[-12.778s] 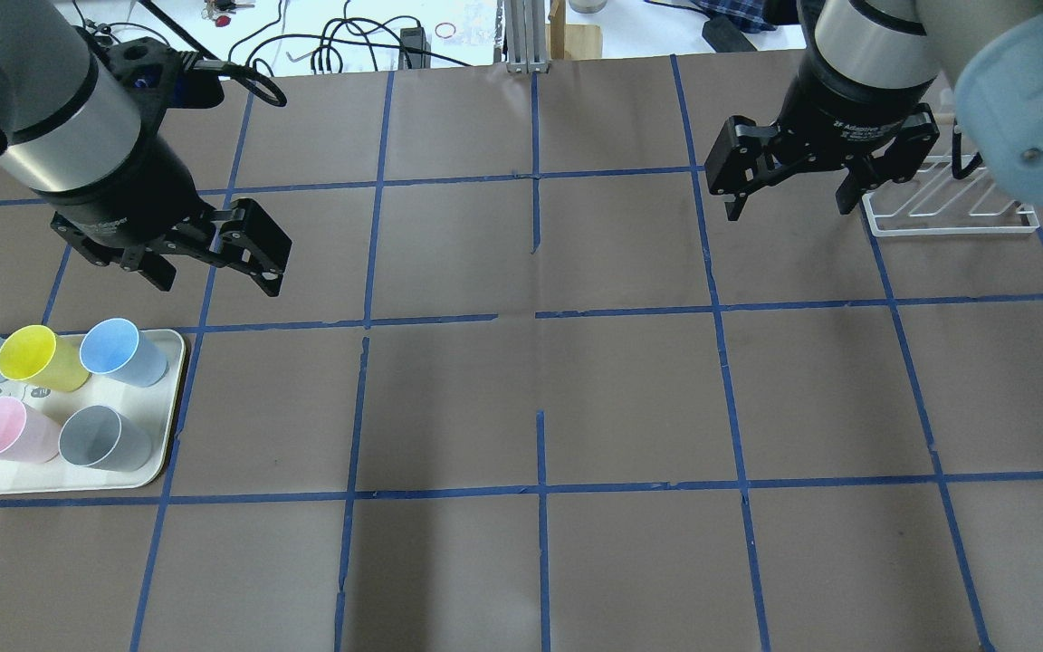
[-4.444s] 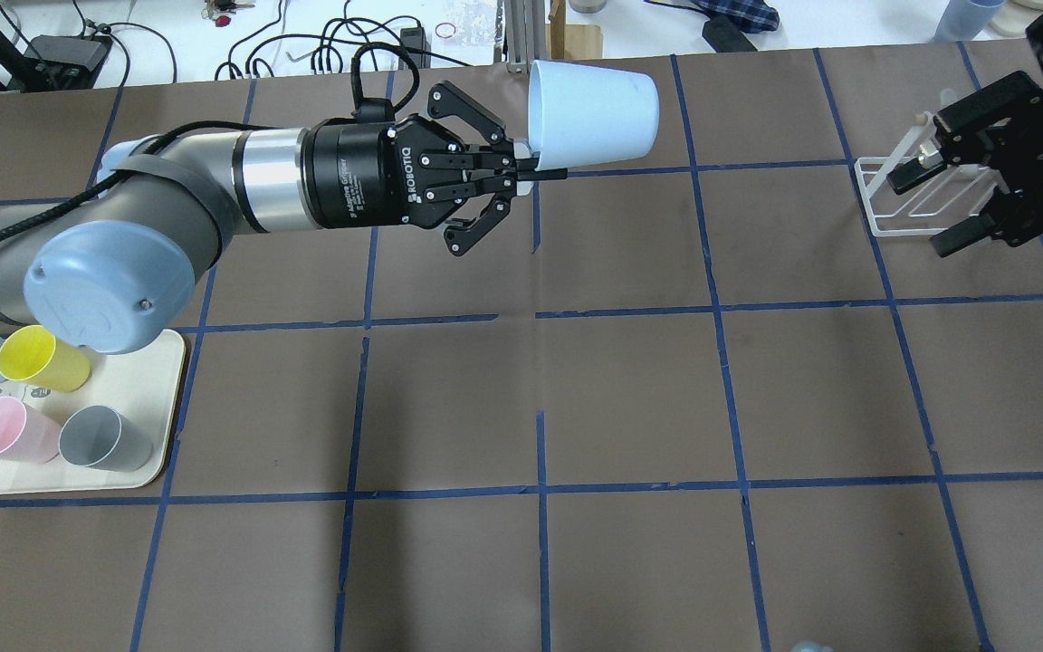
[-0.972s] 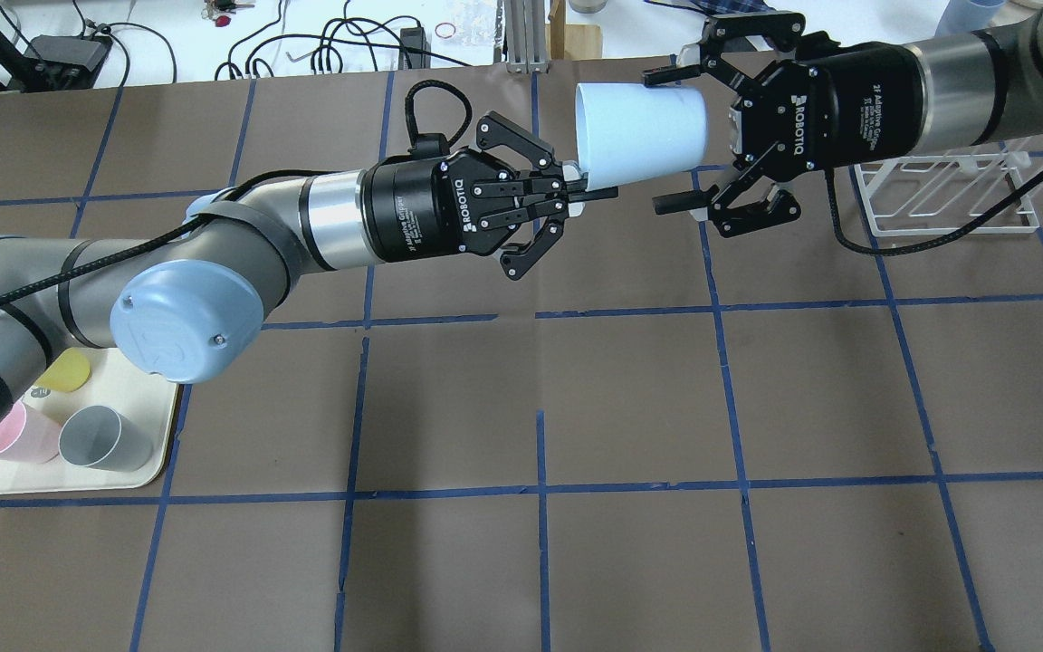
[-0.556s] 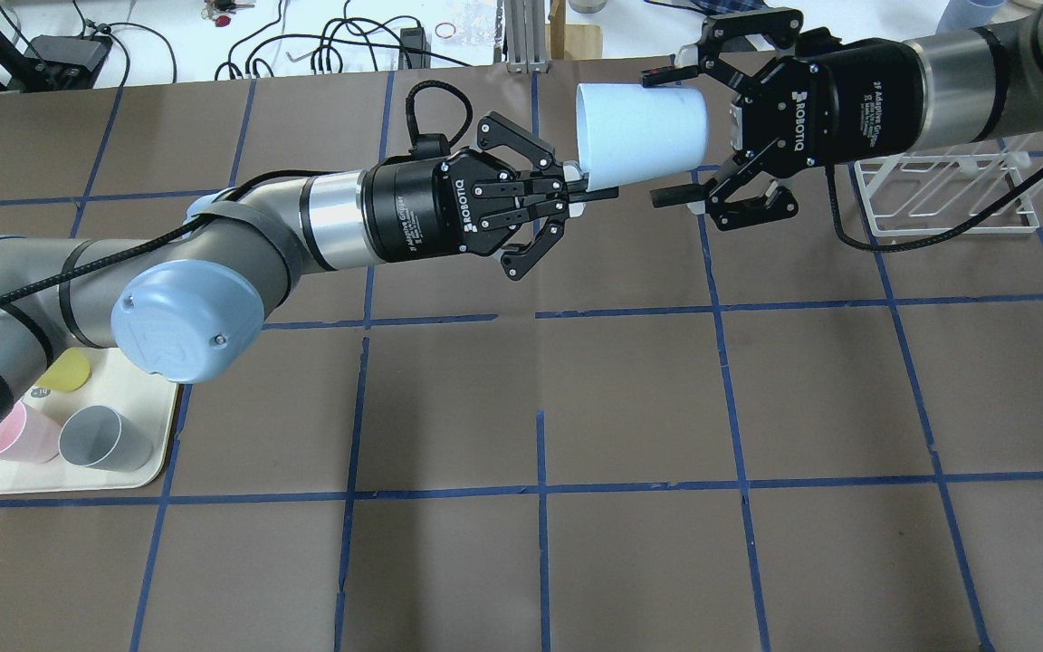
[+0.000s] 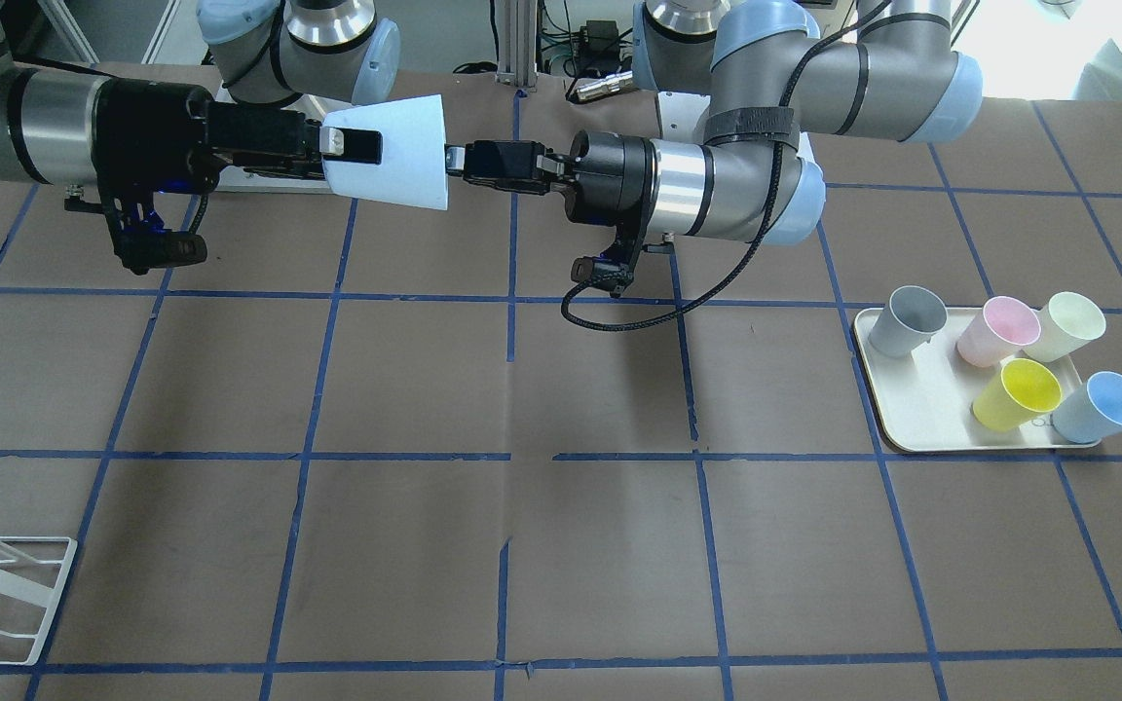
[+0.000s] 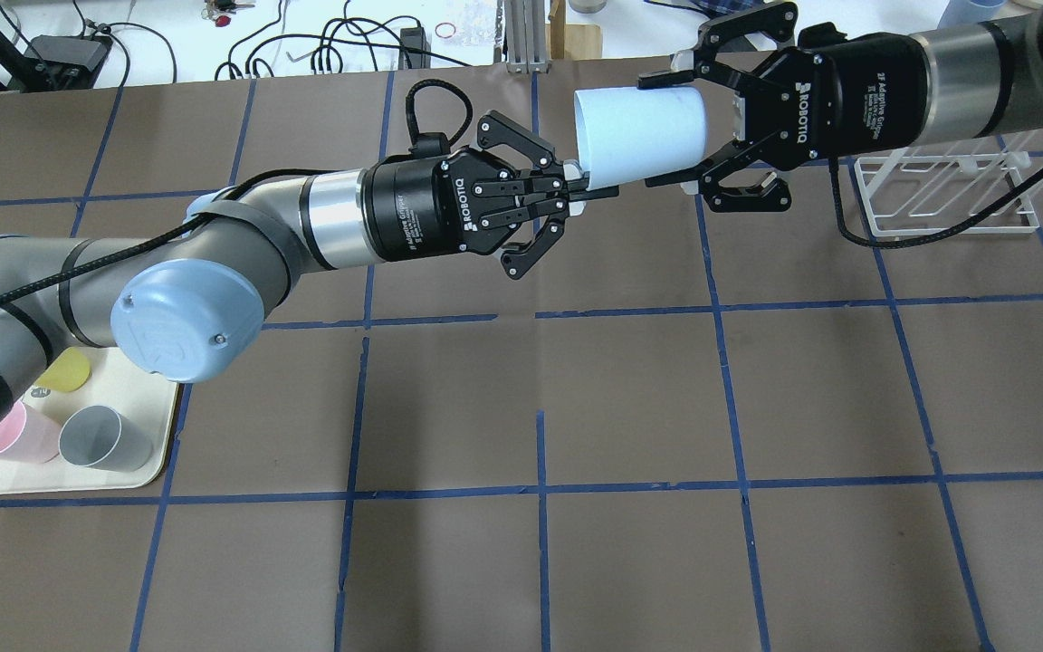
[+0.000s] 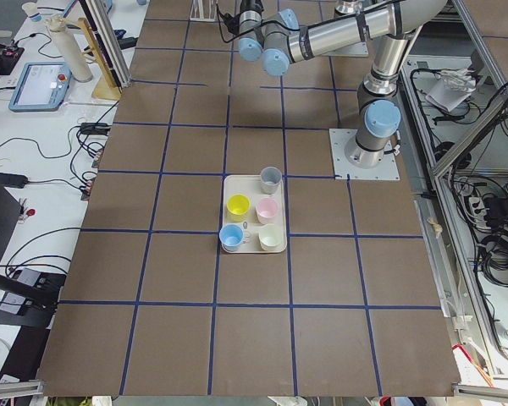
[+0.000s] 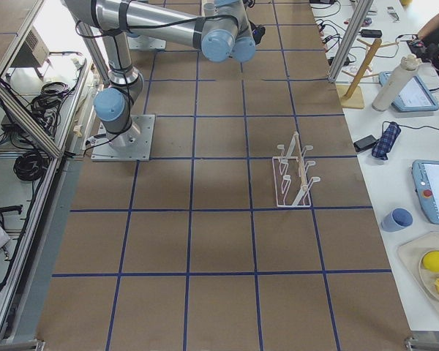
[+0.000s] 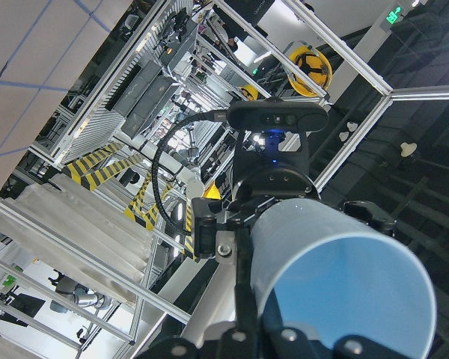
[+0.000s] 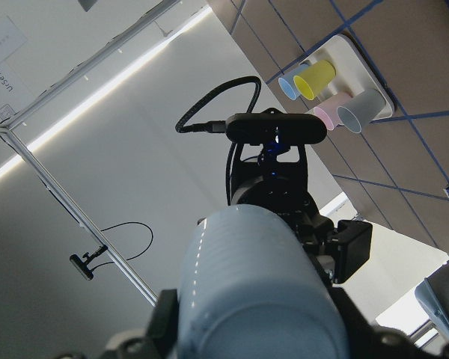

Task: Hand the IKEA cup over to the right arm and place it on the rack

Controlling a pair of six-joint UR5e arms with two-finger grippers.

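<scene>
My left claw (image 6: 596,189) is pinched nearly flat on the wide rim of the IKEA cup (image 6: 635,136). One finger is inside the mouth and one is outside. My right claw (image 6: 669,131) comes at the cup from the other way. Its two fingers (image 6: 662,81) sit against both sides of the cup's small end, so both claws have hold of it. The cup lies on its side in the air, over the far part of the table (image 6: 630,398). Its mouth points at the left claw and its bottom points at the right one.

The left arm (image 6: 214,263), the one with the black strap, reaches out long and nearly level from my left. The right arm (image 6: 965,72) reaches in nearly level from my right, so the two claws face each other.

The rack (image 6: 938,195) stands on the table near the right arm. The tray (image 5: 912,428) is well apart from it, over on my left side. Five cups stand in the tray with the open side up: a grey cup (image 5: 902,321), a pink cup (image 5: 994,329), a cream cup (image 5: 1067,323), a yellow cup (image 5: 1019,392) and a second blue cup (image 5: 1102,407).

From above, the right arm and its cable cross in front of the rack. The left arm covers much of the tray, so only the grey cup, the pink cup and a bit of the yellow one show there. In the front view the rack is cut off at the corner. In the two side views the claws are tiny and far off, and I cannot make out their fingers. In the left wrist view the cup's blue inside fills the lower corner and hides part of the right claw.
</scene>
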